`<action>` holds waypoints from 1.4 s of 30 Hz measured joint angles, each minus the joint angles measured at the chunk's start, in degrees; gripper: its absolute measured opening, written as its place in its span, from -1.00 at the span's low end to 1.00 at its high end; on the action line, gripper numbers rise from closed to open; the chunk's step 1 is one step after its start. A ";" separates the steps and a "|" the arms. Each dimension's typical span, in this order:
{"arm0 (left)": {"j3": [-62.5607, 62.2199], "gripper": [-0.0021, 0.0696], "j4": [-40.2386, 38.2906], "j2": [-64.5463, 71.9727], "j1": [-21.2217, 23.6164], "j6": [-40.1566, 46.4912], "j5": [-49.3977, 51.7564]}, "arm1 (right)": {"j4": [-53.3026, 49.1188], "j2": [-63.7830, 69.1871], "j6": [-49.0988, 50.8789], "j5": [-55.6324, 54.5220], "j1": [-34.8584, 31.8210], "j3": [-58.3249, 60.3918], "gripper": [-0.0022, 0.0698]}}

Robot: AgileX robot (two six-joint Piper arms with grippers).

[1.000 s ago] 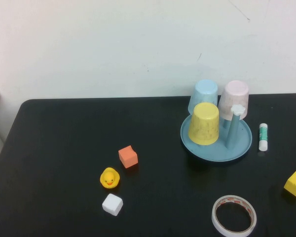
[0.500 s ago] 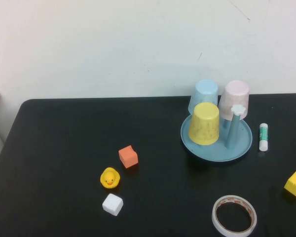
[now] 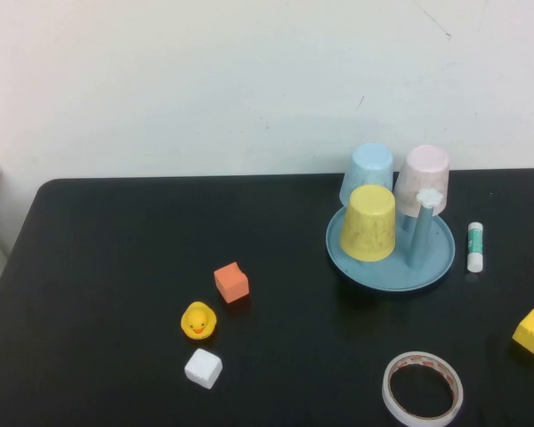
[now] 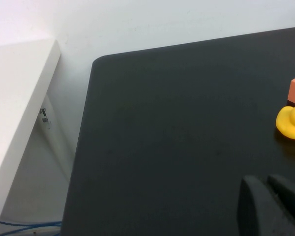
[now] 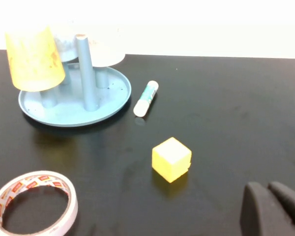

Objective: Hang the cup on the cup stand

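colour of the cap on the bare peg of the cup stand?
White, a flower-shaped cap on the bare blue peg of the round blue-grey cup stand; clearest in the high view.

Duck (image 3: pixel 198 320), blocks, tape roll (image 3: pixel 422 389), glue stick (image 3: pixel 475 245)

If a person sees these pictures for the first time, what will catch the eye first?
First the cup stand right of the table's middle, with the yellow cup upside down on a peg, a pale blue cup and a pale pink cup behind it. Then the yellow duck near the middle. The left gripper and right gripper sit shut, raised near the table's front edge.
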 joint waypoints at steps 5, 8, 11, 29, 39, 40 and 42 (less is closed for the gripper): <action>0.00 -0.95 0.00 0.00 0.00 0.00 0.00 | -0.10 0.00 0.63 0.00 0.00 0.00 -0.94; 0.00 -0.95 0.00 0.00 0.00 0.00 0.00 | -0.50 0.00 0.76 0.13 0.00 0.00 -0.94; 0.00 -0.95 0.00 0.00 0.00 0.00 0.00 | -1.93 0.00 0.87 0.72 0.00 -0.14 -0.94; 0.00 -0.95 0.00 0.00 0.00 0.00 0.00 | -2.42 0.00 1.19 1.29 0.00 -0.27 -0.94; 0.00 -0.95 0.00 0.00 0.00 0.00 0.00 | -2.54 0.00 1.19 1.29 0.00 -0.27 -0.94; 0.00 -0.95 0.00 0.00 0.00 0.00 0.00 | -2.54 0.00 1.19 1.29 0.00 -0.27 -0.94; 0.00 -0.95 0.00 0.00 0.00 0.00 0.00 | -2.54 0.00 1.19 1.29 0.00 -0.27 -0.94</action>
